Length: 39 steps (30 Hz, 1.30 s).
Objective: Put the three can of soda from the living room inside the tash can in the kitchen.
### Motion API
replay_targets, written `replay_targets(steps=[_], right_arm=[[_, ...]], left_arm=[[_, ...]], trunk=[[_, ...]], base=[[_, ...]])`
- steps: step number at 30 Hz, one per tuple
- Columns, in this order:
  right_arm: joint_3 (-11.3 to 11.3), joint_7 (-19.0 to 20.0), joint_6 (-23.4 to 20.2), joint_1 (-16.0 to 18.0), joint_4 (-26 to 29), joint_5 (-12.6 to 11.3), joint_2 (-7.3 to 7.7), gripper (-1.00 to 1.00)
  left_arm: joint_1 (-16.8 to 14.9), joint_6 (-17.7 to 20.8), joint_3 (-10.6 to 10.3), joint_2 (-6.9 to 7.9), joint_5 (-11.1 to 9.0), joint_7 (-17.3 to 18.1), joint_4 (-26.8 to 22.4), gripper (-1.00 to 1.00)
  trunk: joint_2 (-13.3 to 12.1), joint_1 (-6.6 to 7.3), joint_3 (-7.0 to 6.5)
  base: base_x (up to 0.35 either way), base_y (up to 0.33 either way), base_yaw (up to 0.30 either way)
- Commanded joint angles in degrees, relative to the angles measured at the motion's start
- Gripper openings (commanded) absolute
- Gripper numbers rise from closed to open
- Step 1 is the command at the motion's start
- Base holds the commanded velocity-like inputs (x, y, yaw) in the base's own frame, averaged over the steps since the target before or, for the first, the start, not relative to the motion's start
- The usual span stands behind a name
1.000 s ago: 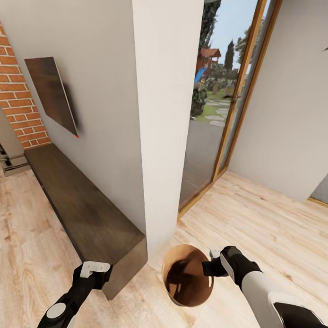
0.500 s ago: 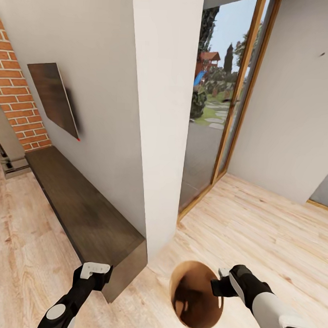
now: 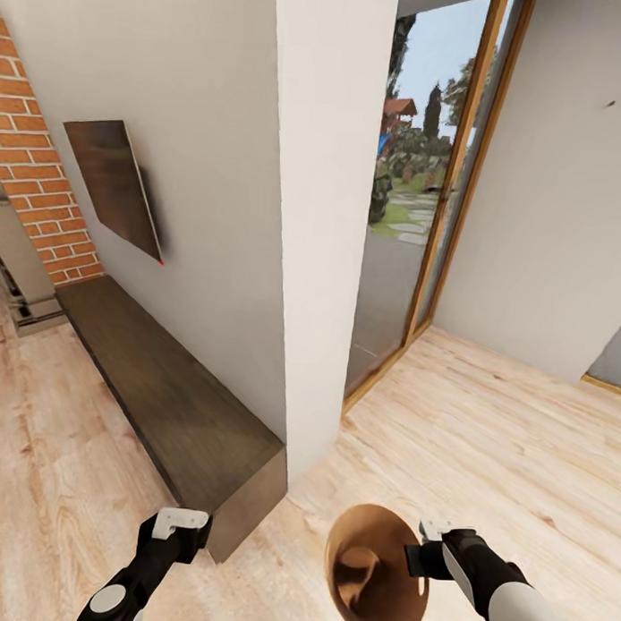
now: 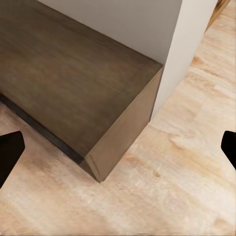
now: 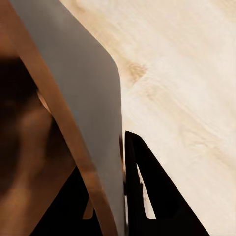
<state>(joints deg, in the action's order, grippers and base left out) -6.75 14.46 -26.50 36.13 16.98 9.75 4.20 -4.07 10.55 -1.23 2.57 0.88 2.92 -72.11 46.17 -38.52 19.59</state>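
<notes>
My right gripper (image 3: 416,558) is shut on the rim of the tash can (image 3: 373,577), holding it above the floor with its mouth tipped toward the camera. The coppery-brown inside is in shadow. In the right wrist view one black finger (image 5: 150,196) lies against the pale grey outer wall (image 5: 83,83) and the other sits inside the bin. My left gripper (image 3: 191,526) is open and holds nothing; its fingertips (image 4: 9,147) stand far apart over the bench corner. The three cans of soda are out of view.
A long dark wood bench (image 3: 173,404) runs along the wall to the left, its corner close to my left gripper. A white wall end (image 3: 327,213) stands straight ahead. A wall TV (image 3: 113,185) and brick fireplace (image 3: 33,166) are at left, a glass door (image 3: 413,198) at right. Light wood floor (image 3: 486,424) opens to the right.
The whole view has shifted, so the camera has moved. The right gripper and the bin now sit lower and further right in the picture. The left gripper stays open.
</notes>
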Motion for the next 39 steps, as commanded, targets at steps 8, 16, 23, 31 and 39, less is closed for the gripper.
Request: replay_targets(steps=[8, 16, 23, 31, 39], right_arm=[[-0.26, 0.41, 0.11, -0.07, -0.17, -0.7, -0.07, -1.0], [-0.2, 0.43, 0.2, -0.09, -0.26, -0.73, -0.15, -1.0], [-0.19, 0.48, 0.3, -0.09, -0.3, -0.76, -0.19, -1.0], [-0.12, 0.48, 0.31, -1.74, -0.05, -0.52, 0.51, -1.0], [0.02, 0.33, 0.28, -2.95, -0.07, 2.58, 2.52, -1.0]], left_arm=[[-0.02, 0.0, -0.02, 0.04, -0.08, -0.01, 0.16, 1.0], [0.01, -0.02, -0.03, 0.04, -0.08, -0.02, 0.2, 1.0], [-0.01, -0.07, 0.0, 0.06, -0.13, -0.02, 0.2, 1.0], [-0.03, -0.09, 0.0, 0.06, -0.03, -0.1, 0.22, 1.0], [-0.04, -0.09, 0.0, 0.06, -0.04, 0.01, 0.22, 1.0]], trunk=[[0.01, 0.0, -0.01], [0.01, 0.0, -0.01], [0.01, 0.0, -0.08], [0.01, 0.0, -0.12], [0.01, 0.0, -0.12]], base=[[-0.22, 0.222, 0.0], [-0.232, 0.218, 0.0], [-0.233, 0.203, 0.143], [-0.179, 0.189, 0.24], [-0.153, 0.165, 0.247]])
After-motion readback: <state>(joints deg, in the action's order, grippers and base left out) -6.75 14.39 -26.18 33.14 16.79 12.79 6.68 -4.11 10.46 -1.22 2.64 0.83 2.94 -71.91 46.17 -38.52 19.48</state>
